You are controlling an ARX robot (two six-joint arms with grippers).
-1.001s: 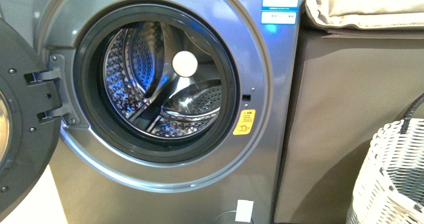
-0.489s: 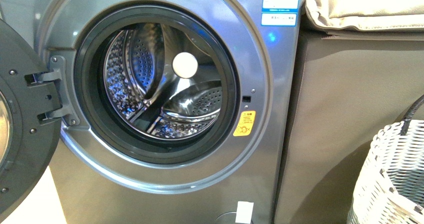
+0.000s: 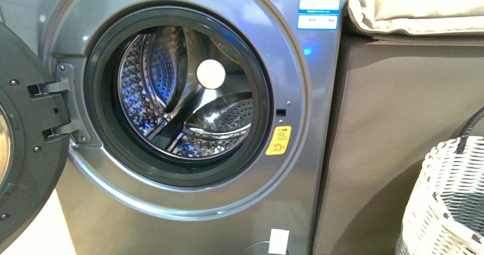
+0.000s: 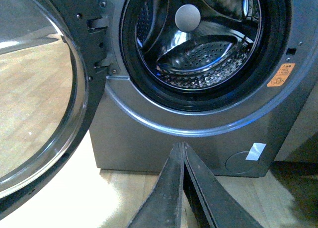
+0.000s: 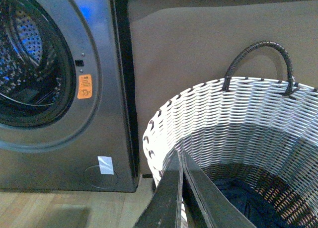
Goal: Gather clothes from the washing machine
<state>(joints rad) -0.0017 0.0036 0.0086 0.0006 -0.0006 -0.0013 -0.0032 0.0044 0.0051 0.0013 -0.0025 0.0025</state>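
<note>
The grey metallic front-loading washing machine (image 3: 228,209) stands open, its steel drum (image 3: 182,95) empty. The dark navy fabric garment (image 5: 248,200) lies in the white woven basket (image 5: 238,118). Both arms' fingers are pressed together, holding nothing. Collection looks finished; next likely means retreating.

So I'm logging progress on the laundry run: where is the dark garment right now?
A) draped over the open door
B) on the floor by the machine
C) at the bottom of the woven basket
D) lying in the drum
C: the right wrist view shows the dark clothes lying inside the woven basket, while the washing machine drum looks empty.
</note>
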